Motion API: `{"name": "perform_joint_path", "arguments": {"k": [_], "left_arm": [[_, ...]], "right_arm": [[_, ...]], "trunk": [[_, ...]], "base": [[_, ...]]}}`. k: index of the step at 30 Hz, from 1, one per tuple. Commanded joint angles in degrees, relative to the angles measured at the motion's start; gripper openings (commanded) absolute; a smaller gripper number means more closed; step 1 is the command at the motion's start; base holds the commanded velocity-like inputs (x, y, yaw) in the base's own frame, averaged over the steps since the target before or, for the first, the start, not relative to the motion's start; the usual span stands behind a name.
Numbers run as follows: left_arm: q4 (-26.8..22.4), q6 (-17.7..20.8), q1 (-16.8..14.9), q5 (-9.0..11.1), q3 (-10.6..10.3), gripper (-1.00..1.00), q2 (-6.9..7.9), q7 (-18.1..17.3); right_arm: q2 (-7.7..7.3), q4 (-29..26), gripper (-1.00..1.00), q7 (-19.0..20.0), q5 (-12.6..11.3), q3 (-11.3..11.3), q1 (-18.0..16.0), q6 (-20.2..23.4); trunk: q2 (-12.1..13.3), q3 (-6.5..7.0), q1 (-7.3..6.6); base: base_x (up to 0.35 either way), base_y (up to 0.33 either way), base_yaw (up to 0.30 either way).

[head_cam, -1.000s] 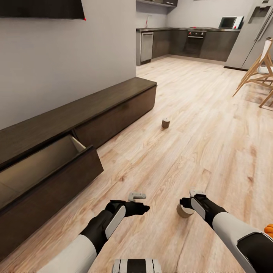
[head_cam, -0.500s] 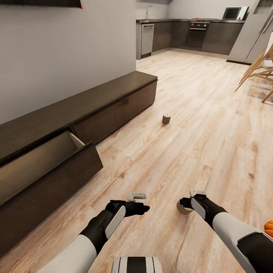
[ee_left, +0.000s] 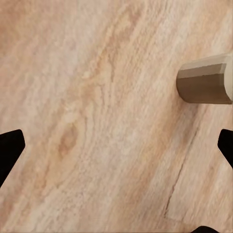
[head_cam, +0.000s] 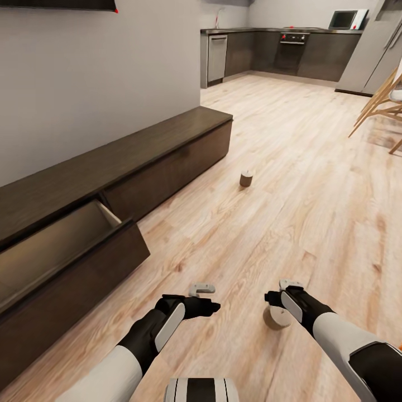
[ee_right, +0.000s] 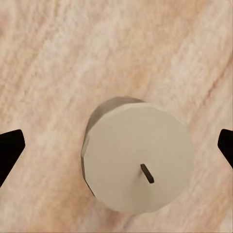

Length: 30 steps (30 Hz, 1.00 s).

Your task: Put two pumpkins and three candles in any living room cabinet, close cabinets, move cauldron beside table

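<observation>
Head cam: high, tilted fwd and down over both arms, facing along the wood floor [head_cam: 312, 167] toward the kitchen at 12 o'clock; cabinet [head_cam: 139, 167] runs along the wall at 10 o'clock.

R wrist cam: looks straight down, close to the floor, right above the near candle [ee_right: 138, 158], top face and wick seen.

L wrist cam: also down at floorboards, close, w/ the same candle [ee_left: 206, 80] seen from the side.

All 3 views share that candle [head_cam: 276, 318], low and right of centre in head view.
</observation>
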Motion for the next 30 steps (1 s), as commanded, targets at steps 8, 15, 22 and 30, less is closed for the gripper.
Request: {"name": "perform_joint_path", "arguments": {"k": [8, 15, 22, 30], "left_arm": [[0.0, 0.2, 0.0, 0.2, 0.0, 1.0, 0.0, 0.1], [0.0, 0.2, 0.0, 0.2, -0.1, 1.0, 0.0, 0.1], [0.0, 0.2, 0.0, 0.2, -0.1, 1.0, 0.0, 0.1], [0.0, 0.2, 0.0, 0.2, 0.0, 1.0, 0.0, 0.2]], "right_arm": [[-0.06, -0.1, 1.0, -0.4, -0.6, 0.5, 0.0, 0.3], [-0.09, -0.2, 1.0, -0.4, -0.6, 0.5, 0.0, 0.3], [-0.12, -0.1, 1.0, -0.4, -0.6, 0.5, 0.0, 0.3], [-0.11, -0.2, 1.0, -0.4, -0.6, 0.5, 0.0, 0.3]], "trunk": [[0.0, -0.04, 0.0], [-0.1, -0.93, 0.1], [-0.2, -2.48, 0.28], [-0.2, -2.7, 0.31]], "base": [[0.017, 0.0, 0.0], [0.0, 0.0, 0.0], [0.0, 0.0, 0.0], [0.008, -0.013, 0.0]]}}
